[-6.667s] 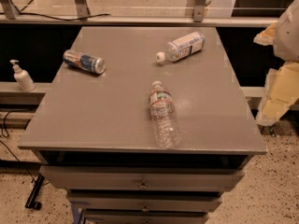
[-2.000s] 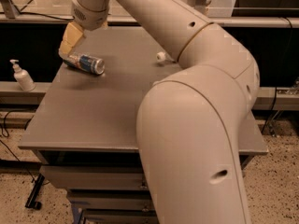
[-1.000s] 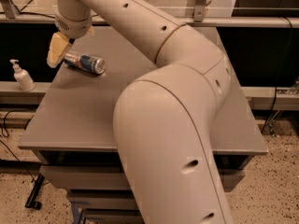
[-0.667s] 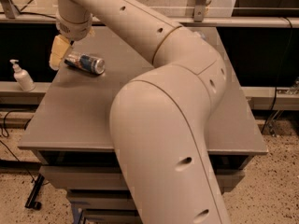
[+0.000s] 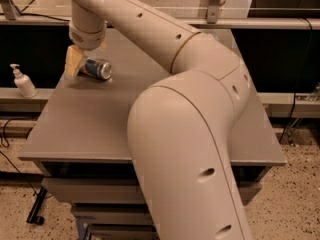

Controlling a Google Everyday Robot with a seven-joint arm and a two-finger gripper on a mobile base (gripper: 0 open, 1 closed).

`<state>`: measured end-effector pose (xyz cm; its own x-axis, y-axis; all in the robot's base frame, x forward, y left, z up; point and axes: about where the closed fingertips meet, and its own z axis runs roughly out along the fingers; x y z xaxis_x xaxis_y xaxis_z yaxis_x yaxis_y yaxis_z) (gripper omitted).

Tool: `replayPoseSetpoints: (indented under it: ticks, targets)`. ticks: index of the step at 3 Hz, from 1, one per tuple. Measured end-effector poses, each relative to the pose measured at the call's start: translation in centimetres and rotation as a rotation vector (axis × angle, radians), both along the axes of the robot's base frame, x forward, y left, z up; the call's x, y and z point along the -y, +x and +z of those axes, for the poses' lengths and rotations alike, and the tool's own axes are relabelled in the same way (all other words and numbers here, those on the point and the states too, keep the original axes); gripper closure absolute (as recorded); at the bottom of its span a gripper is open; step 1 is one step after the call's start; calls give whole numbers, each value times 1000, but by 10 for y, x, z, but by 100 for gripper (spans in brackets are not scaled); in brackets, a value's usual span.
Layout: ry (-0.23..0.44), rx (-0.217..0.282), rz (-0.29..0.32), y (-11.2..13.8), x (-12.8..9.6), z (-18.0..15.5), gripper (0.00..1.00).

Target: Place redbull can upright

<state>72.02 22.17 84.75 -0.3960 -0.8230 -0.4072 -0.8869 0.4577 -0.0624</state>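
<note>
The redbull can (image 5: 98, 69) lies on its side at the far left of the grey table (image 5: 75, 129), its shiny silver end pointing right and towards me. My gripper (image 5: 80, 64) hangs from the wrist (image 5: 87, 34) and sits low at the can's left end, right against it. My big cream arm (image 5: 190, 124) sweeps from the lower right up to the upper left. It hides the middle and right of the table, so both plastic bottles are out of sight.
A white pump dispenser (image 5: 22, 82) stands on a lower ledge left of the table. Drawers (image 5: 65, 191) sit under the table top. A metal rail (image 5: 260, 23) and a dark gap run behind the table. Speckled floor lies below.
My gripper has moved a little to the right and down, closer against the can's left end. The can lies where it was.
</note>
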Motion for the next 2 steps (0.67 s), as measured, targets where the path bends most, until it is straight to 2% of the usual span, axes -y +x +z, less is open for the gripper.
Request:
replayPoseSetpoints:
  ticks: [2]
  targets:
    - [24,-29,-23,1,0,-2,64]
